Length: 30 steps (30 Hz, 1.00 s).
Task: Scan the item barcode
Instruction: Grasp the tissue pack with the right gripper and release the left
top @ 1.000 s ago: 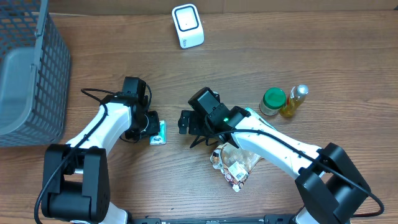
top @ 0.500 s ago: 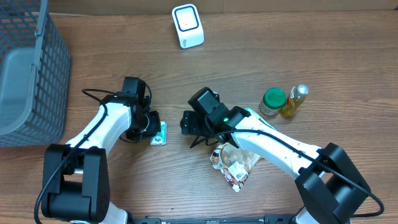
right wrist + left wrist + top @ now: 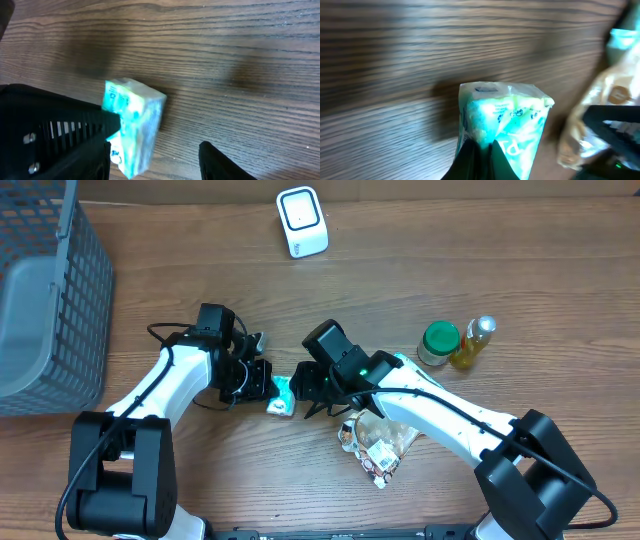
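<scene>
The item is a small teal and white packet (image 3: 281, 394) (image 3: 506, 117) (image 3: 134, 128), held above the table between the two arms. My left gripper (image 3: 262, 380) (image 3: 482, 148) is shut on its lower edge, pinching the wrapper. My right gripper (image 3: 298, 386) (image 3: 155, 148) is open around the packet. The packet lies against one finger (image 3: 95, 150), and a wide gap separates it from the other finger (image 3: 215, 160). The white barcode scanner (image 3: 301, 222) stands at the far edge of the table. No barcode shows on the packet.
A grey mesh basket (image 3: 50, 300) fills the left side. A green-lidded jar (image 3: 438, 342) and a yellow bottle (image 3: 472, 342) stand at the right. A crinkly snack bag (image 3: 378, 442) (image 3: 590, 120) lies just under my right arm.
My left gripper closed on the packet, lifted it and carried it right, up to my right gripper. The right jaws have narrowed around it.
</scene>
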Tool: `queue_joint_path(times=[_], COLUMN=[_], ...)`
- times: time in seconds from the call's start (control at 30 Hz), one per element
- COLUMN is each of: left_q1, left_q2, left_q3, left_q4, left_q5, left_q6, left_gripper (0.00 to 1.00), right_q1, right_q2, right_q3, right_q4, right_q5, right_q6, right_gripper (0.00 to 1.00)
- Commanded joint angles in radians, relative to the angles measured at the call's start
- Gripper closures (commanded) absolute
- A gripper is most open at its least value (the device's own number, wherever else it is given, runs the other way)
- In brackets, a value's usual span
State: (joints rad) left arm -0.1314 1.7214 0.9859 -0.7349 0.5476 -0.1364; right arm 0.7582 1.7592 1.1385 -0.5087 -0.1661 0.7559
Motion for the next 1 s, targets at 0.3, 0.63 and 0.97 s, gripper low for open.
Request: queue_joint_path(times=[0.3, 0.63, 0.97], left_q1=[0.000, 0.000, 0.000], left_q2=[-0.007, -0.007, -0.007], left_q3=[-0.009, -0.009, -0.009], left_q4=[0.011, 0.011, 0.011], left_q5=[0.123, 0.122, 0.122], left_q6=[0.059, 0.063, 0.063], left_gripper=[0.96, 0.96, 0.96], right_q1=[-0.001, 0.000, 0.000], right_q2=[0.027, 0.027, 0.027], right_q3=[-0.015, -0.023, -0.023], right_q4=[0.070, 0.045, 0.010], right_q5=[-0.015, -0.015, -0.015], right_q6=[0.007, 0.007, 0.033], right_gripper=[0.52, 0.54, 0.55])
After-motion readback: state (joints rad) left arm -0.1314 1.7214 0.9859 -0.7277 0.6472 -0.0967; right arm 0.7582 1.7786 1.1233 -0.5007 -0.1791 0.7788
